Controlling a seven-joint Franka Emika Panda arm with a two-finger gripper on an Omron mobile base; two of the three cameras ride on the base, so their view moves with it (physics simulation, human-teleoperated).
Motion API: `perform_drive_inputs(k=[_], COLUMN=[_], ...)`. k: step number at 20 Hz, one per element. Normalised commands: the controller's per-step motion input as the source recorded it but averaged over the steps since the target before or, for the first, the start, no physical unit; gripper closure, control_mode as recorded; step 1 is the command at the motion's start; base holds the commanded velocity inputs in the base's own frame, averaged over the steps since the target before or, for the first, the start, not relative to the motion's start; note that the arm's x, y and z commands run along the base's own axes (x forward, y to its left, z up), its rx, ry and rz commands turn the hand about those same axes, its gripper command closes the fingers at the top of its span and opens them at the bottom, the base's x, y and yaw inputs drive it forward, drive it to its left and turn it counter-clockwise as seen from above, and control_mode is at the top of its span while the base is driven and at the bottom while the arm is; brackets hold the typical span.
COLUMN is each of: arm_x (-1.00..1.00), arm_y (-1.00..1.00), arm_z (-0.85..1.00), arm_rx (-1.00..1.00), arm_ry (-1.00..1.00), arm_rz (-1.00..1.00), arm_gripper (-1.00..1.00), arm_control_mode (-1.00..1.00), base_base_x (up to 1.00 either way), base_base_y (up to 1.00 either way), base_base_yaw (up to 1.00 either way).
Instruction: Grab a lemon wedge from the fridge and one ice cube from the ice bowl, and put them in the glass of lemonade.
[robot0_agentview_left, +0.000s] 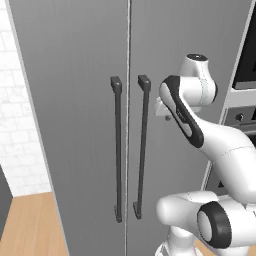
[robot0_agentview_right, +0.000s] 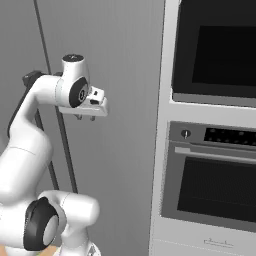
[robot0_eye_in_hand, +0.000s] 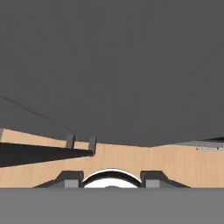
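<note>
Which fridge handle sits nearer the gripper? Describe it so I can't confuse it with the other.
Start at the tall grey fridge, whose two closed doors meet at a vertical seam. Two dark bar handles flank that seam. The nearer is the right door handle, beside the arm's white wrist; the left door handle lies across the seam.

Fridge (robot0_agentview_left: 75, 125): tall grey, both doors shut, two dark vertical bar handles (robot0_agentview_left: 117, 150) flanking centre seam.
</note>
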Motion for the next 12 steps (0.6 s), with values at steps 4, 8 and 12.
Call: perform_drive_inputs(k=[4,8,12], arm_x=[-0.44,-0.62,-0.67], arm_y=[0.0,0.0,0.0], arm_z=[0.0,-0.07,-0.46], arm_rx=[0.0,0.02,0.06], arm_ry=[0.01,0.03,0.0], arm_rz=[0.0,0.0,0.0], arm_gripper=[-1.0,-1.0,-1.0], arm_control_mode=[-1.0,-1.0,-1.0], base_base_x=[0.0,0.0,0.0], base_base_y=[0.0,0.0,0.0], base_base_yaw=[0.0,0.0,0.0])
